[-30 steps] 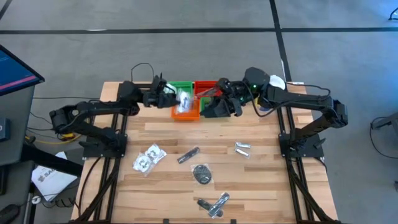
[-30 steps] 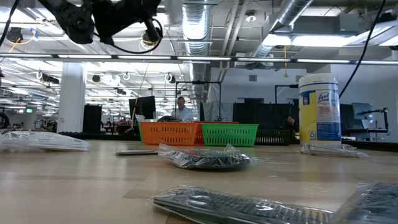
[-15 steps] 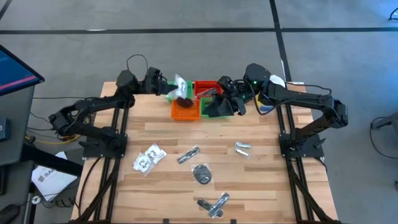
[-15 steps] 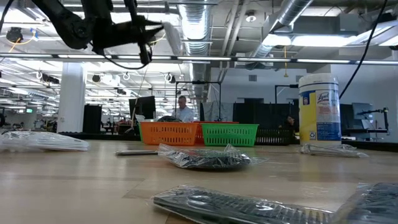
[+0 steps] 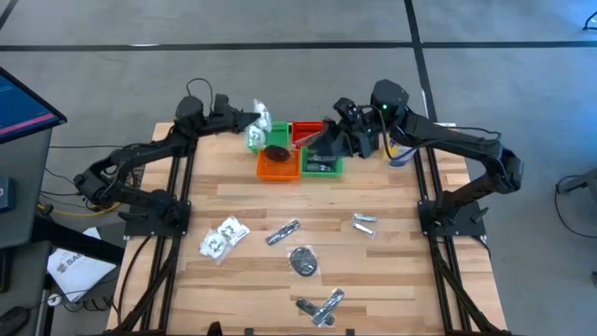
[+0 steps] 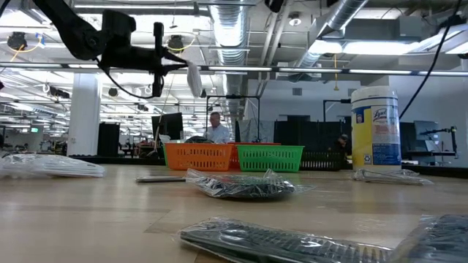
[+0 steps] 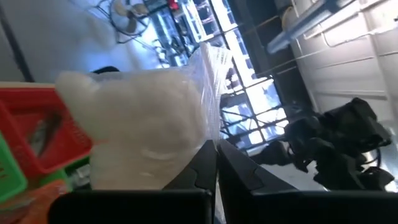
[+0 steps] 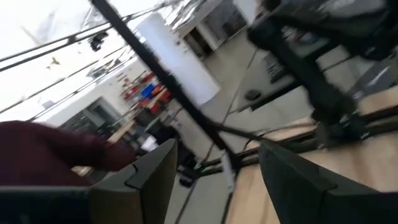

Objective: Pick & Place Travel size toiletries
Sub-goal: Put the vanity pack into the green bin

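Two dark fingers (image 7: 205, 163) of the left gripper (image 5: 250, 119) are pressed together on the edge of a clear packet with white contents (image 7: 140, 127). The left wrist view shows this pinch close up, with the packet filling most of the frame ahead of the fingers. The high view shows the same packet (image 5: 256, 134) hanging just off the fingertips, above the far edge of the table (image 5: 242, 201), beside the orange tray (image 5: 278, 166). The low view adds that the packet (image 6: 194, 77) is held high in the air, well clear of the table surface.

Beyond the packet, the red tray (image 7: 34, 134) and part of the green tray (image 7: 12, 177) appear in the left wrist view. The high view shows a dark round item (image 5: 276, 152) lying in the orange tray.

Spread apart with nothing between them, the fingers (image 8: 140, 177) of the right gripper (image 5: 347, 113) look into the room. The high view places this gripper over the far side of the green tray (image 5: 322, 166).

Farther out, nearer the front of the table, the high view shows the remaining toiletries: a pair of clear packets (image 5: 222, 237), a slim silvery sachet (image 5: 283, 232), another silvery sachet (image 5: 364, 222), a dark grey oval (image 5: 303, 260), and a crossed pair of sachets (image 5: 320, 308). The low view shows a white canister (image 6: 375, 128) upright.
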